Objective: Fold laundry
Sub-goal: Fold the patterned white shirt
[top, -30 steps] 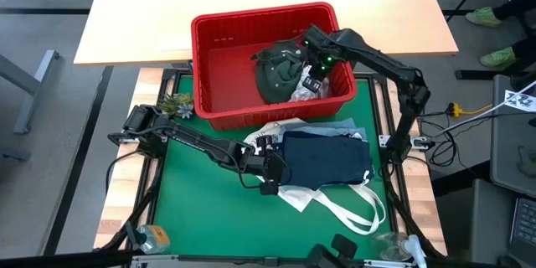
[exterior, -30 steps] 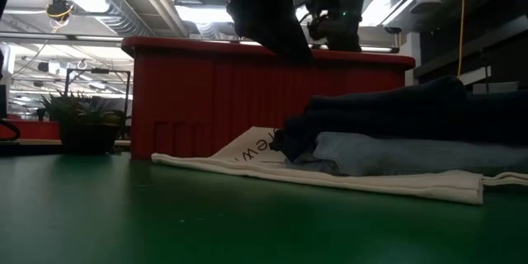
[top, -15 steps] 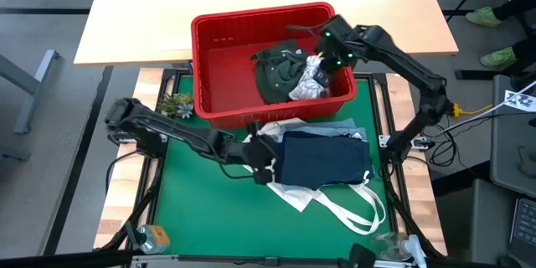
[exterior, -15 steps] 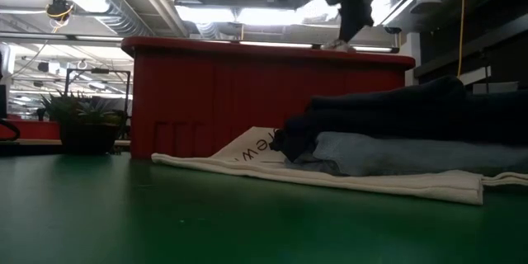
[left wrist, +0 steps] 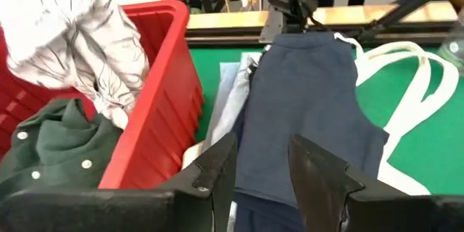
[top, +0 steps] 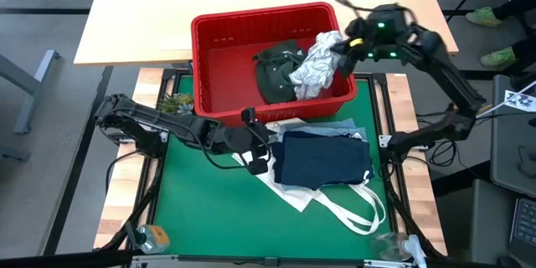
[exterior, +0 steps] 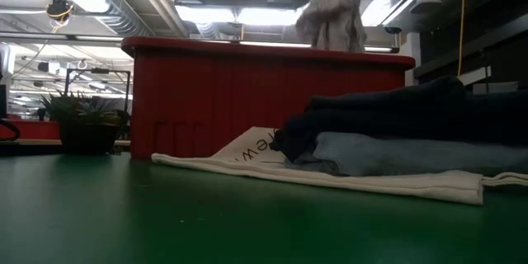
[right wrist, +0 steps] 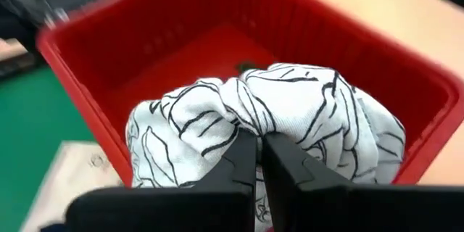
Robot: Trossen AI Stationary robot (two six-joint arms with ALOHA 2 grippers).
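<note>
White leaf-print garment (top: 316, 65) hangs pinched in the right gripper (top: 345, 46), basket (top: 219, 32) below.
Lift clear before swinging; left gripper (top: 261, 152) waits half open, empty.

White leaf-print garment (top: 315, 65): bunched, pinched in right jaws, hanging. Dark olive garment (top: 274, 71): crumpled, below and beside it. Navy garment (top: 322, 161): folded flat over light denim (top: 352, 134), just ahead of left jaws.
</note>
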